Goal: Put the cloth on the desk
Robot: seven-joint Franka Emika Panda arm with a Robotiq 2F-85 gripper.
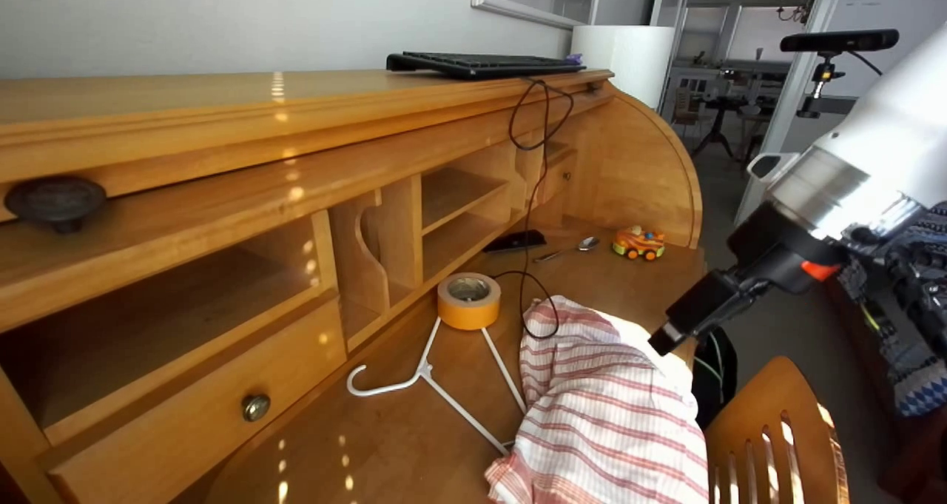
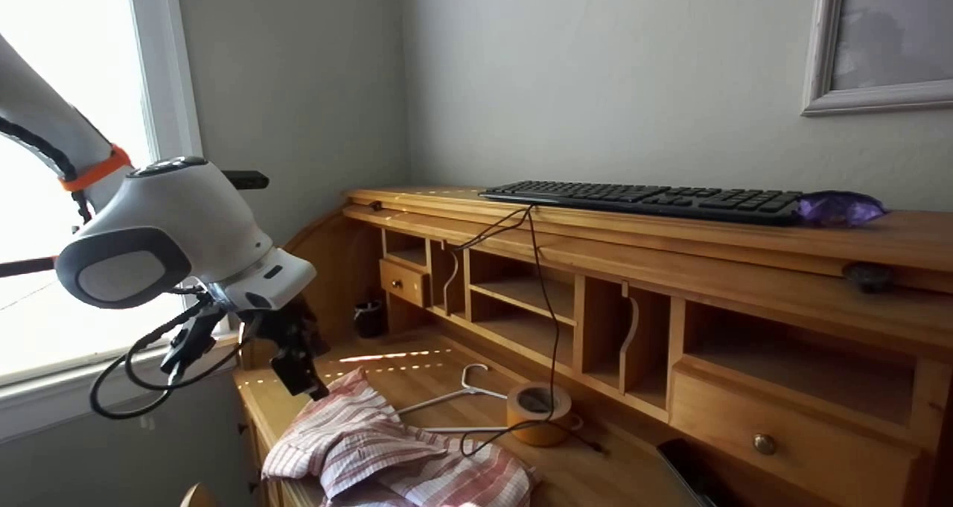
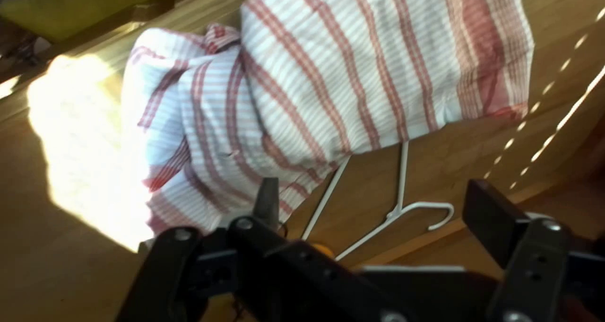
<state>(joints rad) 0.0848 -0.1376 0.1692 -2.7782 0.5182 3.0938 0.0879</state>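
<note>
Gripper (image 3: 373, 200) spread wide, holding nothing. Fingers (image 3: 268, 201) point down close by the cloth; can't tell if the tips touch it.

Cloth (image 1: 599, 400): red/white stripes, rumpled, on the desk (image 1: 385, 452), up near the front edge. Any overhang unclear.

Hanger (image 3: 394, 213) sticks out from under cloth, hook end away from it. Tape roll (image 1: 468, 308) just beside cloth, sitting on a hanger corner.

Cable (image 2: 556, 343) drops from the keyboard (image 2: 648, 200), which is on the desk top, higher than cloth. Cable loop by cloth, contact unclear.

In an exterior view, beyond cloth: spoon (image 1: 587, 244), toy car (image 1: 638, 243), dark flat thing (image 1: 514, 242). Chair (image 1: 777, 397) beside cloth, at desk front.
</note>
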